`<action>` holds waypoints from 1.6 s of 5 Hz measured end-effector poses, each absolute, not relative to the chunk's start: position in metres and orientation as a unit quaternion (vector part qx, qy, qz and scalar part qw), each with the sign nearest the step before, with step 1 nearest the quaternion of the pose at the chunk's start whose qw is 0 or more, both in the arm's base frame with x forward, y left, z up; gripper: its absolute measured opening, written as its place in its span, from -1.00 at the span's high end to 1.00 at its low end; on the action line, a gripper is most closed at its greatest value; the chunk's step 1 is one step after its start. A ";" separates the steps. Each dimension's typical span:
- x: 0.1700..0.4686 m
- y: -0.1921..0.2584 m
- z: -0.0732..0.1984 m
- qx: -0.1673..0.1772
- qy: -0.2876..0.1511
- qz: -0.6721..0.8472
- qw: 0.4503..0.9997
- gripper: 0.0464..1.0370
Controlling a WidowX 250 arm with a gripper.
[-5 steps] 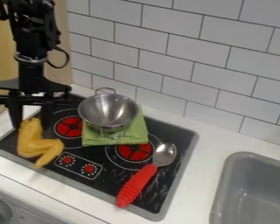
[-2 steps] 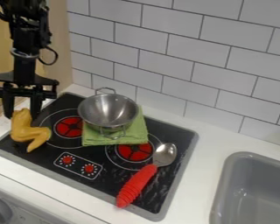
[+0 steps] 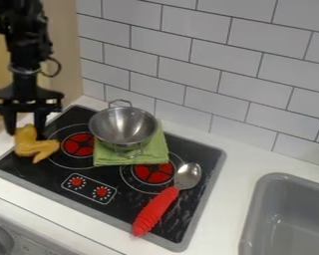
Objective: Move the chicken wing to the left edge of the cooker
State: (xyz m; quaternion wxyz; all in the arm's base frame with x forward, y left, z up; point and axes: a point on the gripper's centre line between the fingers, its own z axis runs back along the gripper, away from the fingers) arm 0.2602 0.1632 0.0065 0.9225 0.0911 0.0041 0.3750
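Black gripper (image 3: 26,132) at upper left, over the cooker's left corner. Jaws clamped on the upper end of the chicken wing (image 3: 36,147), one on each side. Wing: yellow-tan, smooth, bent; folded part angles right and ends in a blunt tip. It lies over the left part of the cooker (image 3: 129,199), close to the left edge. Cannot tell whether its underside touches the glass.

Room: dark glass shows between wing and front rim, and between wing and dial panel (image 3: 89,189). Left red burner (image 3: 79,144) just right of the wing, its thin ring near the tip. Grey rim around the cooker, white desk (image 3: 242,164) beyond.

Right of that burner: shiny round metal pot (image 3: 122,127), two loop handles, on folded green cloth (image 3: 109,159). Cloth reaches the second burner (image 3: 153,173). Spoon (image 3: 155,206) slants along the right side, ribbed red handle toward the front, rounded metal bowl toward the back. Grey sink (image 3: 255,214), rounded corners, at far right; glossy pale tiles (image 3: 189,64) behind.
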 end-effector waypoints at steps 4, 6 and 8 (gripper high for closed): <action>0.258 0.158 0.034 0.059 -0.006 0.360 0.931 -0.94; 0.267 0.144 0.073 0.080 -0.025 0.291 0.953 -0.93; 0.238 0.064 0.096 0.053 -0.034 0.176 0.982 -0.93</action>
